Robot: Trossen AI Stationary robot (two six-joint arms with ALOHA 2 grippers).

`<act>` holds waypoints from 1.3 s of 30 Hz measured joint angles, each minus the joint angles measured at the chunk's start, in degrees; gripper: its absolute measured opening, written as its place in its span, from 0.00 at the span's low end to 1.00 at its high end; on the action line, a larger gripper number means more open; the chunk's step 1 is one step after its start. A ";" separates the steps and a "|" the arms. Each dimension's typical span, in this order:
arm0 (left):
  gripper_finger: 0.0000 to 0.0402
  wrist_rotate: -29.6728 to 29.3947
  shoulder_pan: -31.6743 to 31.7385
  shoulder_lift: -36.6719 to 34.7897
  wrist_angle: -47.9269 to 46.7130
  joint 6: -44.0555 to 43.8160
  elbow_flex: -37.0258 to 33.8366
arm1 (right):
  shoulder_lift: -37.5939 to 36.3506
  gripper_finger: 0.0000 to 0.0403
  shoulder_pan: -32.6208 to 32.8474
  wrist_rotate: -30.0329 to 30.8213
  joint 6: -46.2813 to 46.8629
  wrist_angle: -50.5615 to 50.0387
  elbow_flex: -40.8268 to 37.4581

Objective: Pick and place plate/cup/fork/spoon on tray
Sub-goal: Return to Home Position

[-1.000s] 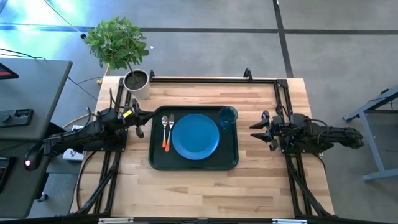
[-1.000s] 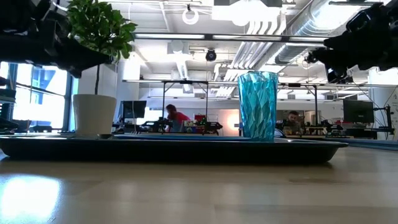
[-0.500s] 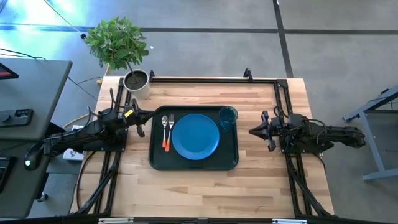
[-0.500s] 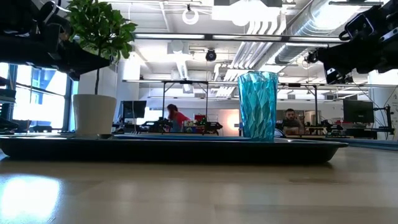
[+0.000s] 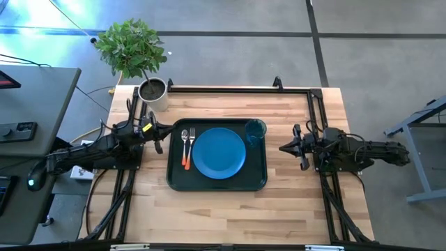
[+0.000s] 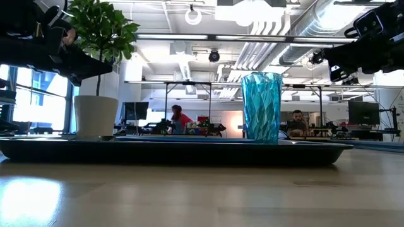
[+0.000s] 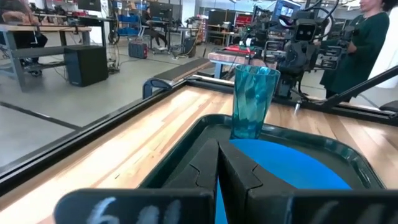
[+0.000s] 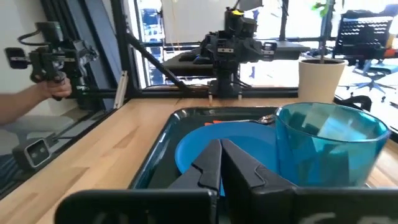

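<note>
- The tray point(image 5: 217, 184) lies in the middle of the wooden table point(image 5: 230, 209), its long sides running from one arm to the other.
- The plate point(image 5: 219, 153) lies flat in the middle of the tray.
- The cup point(image 5: 255, 130) stands upright in the tray's far corner on the right arm's side, just beside the plate's rim.
- The spoon point(image 5: 185, 134) and the fork point(image 5: 191, 139) lie side by side in the strip between the plate and the tray's left rim. Their heads point to the far edge and the orange ends to the near one. From above, the round head seems to be the outer one, though the two are hard to tell apart.
- The left gripper point(image 5: 164, 131) hangs above the table at the tray's left rim, empty, its fingers pressed together.
- The right gripper point(image 5: 283, 148) hangs well clear of the tray's right rim, also empty, its fingers closed against each other.
- A white scrawl on the dark bar point(image 7: 134, 208) at the left wrist is too blurred to read.
- A plant pot point(image 5: 152, 90) stands at the far left corner of the table.
- Beyond the table, a person's hand point(image 8: 25, 102) grips a dark handle.
</note>
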 joint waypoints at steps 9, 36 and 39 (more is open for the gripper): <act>0.00 1.30 -0.02 0.36 0.01 0.23 0.00 | 0.00 0.00 0.00 -0.65 -0.78 0.11 -0.02; 0.00 1.29 0.02 0.42 2.95 11.20 0.07 | 0.76 0.00 0.00 -0.77 1.42 0.12 -0.04; 0.00 -0.71 0.01 0.42 3.86 15.68 0.07 | 0.76 0.00 0.00 -0.77 1.40 0.12 -0.04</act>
